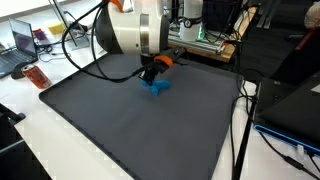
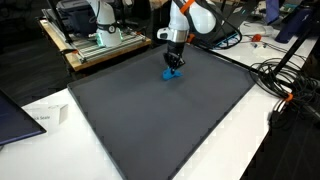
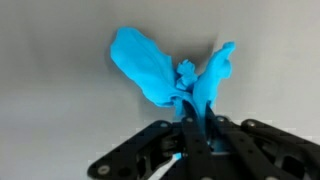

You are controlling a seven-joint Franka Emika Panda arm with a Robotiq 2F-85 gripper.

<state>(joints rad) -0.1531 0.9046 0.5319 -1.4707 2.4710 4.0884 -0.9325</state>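
Observation:
A bright blue cloth [image 3: 160, 65] lies bunched on the dark grey mat [image 1: 120, 120]. In the wrist view my gripper [image 3: 190, 118] is shut on a pinched fold at the cloth's middle, with two lobes spreading away from the fingers. In both exterior views the gripper [image 1: 150, 72] [image 2: 173, 62] stands straight down over the cloth [image 1: 157, 86] [image 2: 173, 73] at the far part of the mat. The cloth still touches the mat.
A laptop [image 1: 20, 45] and an orange-red can [image 1: 37, 77] sit beside the mat. A second laptop [image 2: 12, 115] and a paper card [image 2: 45, 117] lie on the white table. Cables [image 2: 285, 85] trail at one side. Equipment racks [image 2: 90, 35] stand behind.

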